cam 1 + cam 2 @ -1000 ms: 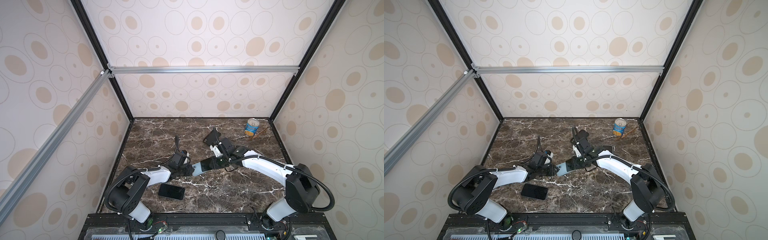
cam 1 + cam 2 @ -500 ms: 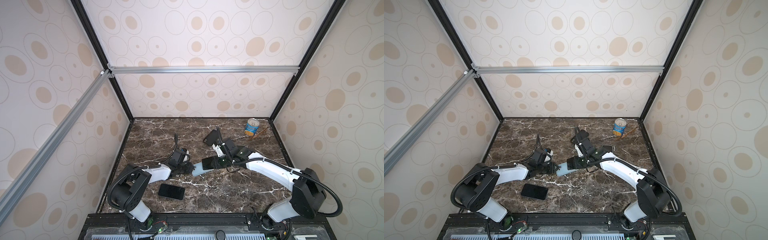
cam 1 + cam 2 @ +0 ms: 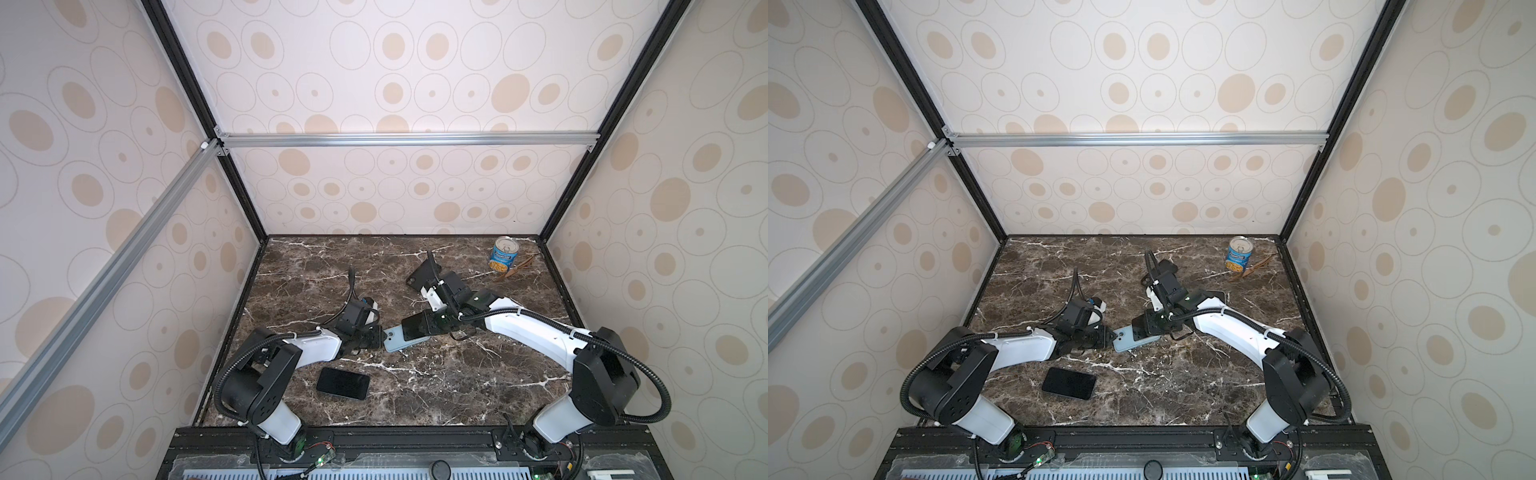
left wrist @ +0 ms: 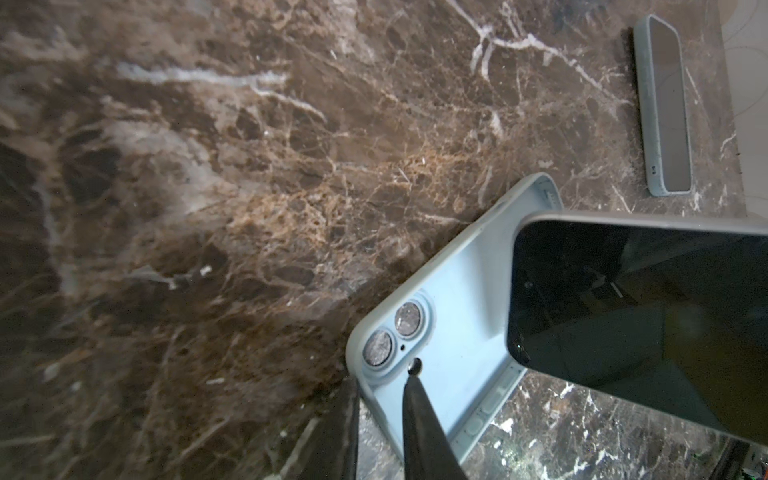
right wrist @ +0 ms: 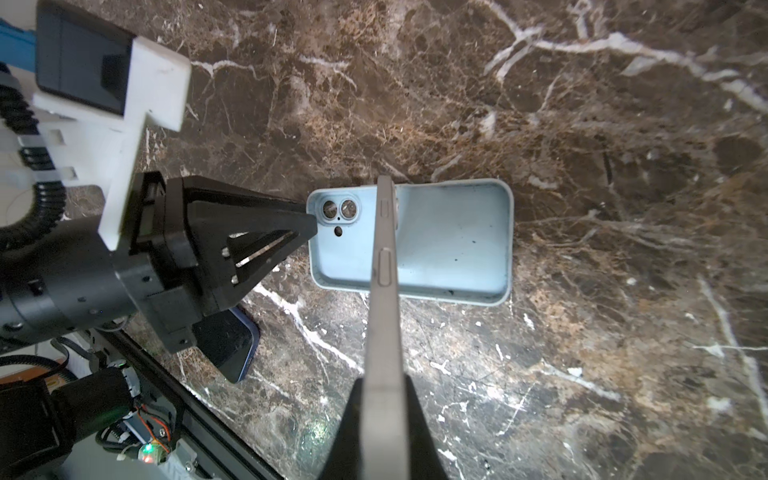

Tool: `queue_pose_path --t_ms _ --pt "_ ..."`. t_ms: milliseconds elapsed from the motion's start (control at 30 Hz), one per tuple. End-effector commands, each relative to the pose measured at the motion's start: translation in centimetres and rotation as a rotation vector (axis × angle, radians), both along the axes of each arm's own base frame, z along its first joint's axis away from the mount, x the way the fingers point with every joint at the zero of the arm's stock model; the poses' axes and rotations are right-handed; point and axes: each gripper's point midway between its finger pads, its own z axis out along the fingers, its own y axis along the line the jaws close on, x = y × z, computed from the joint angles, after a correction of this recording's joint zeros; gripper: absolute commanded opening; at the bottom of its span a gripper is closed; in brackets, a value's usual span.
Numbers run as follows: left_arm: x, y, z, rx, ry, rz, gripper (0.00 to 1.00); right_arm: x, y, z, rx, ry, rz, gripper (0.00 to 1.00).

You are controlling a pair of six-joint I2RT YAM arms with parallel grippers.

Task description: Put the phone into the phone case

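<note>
A light blue phone case (image 3: 394,344) (image 3: 1126,341) lies open side up in the middle of the marble table. My left gripper (image 3: 380,334) (image 4: 380,374) is shut on its camera-end wall, one finger inside the case (image 4: 461,291) and one outside. My right gripper (image 3: 439,322) (image 5: 384,382) is shut on the phone (image 3: 417,326) (image 5: 384,266), a grey-edged one with a black screen (image 4: 644,299). It is tilted over the case (image 5: 449,241), with its lower edge still above it. The left gripper (image 5: 309,222) meets the case's end in the right wrist view.
A black phone (image 3: 343,383) (image 3: 1068,383) lies at the front left. A black case (image 3: 419,274) sits behind the right wrist, and another cased phone (image 4: 665,108) lies farther right. A can (image 3: 505,259) and brown glasses (image 3: 515,269) stand at the back right.
My left gripper's jaws have closed in on the case's camera end. The phone has shifted a little in the right gripper, and more of the blue case shows.
</note>
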Motion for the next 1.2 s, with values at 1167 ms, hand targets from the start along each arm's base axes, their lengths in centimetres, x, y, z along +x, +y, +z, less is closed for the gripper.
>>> queue_pose_path --t_ms 1167 --pt "0.9 0.2 2.8 0.031 -0.07 -0.034 0.22 -0.2 0.9 1.7 0.083 0.009 0.01 0.0"
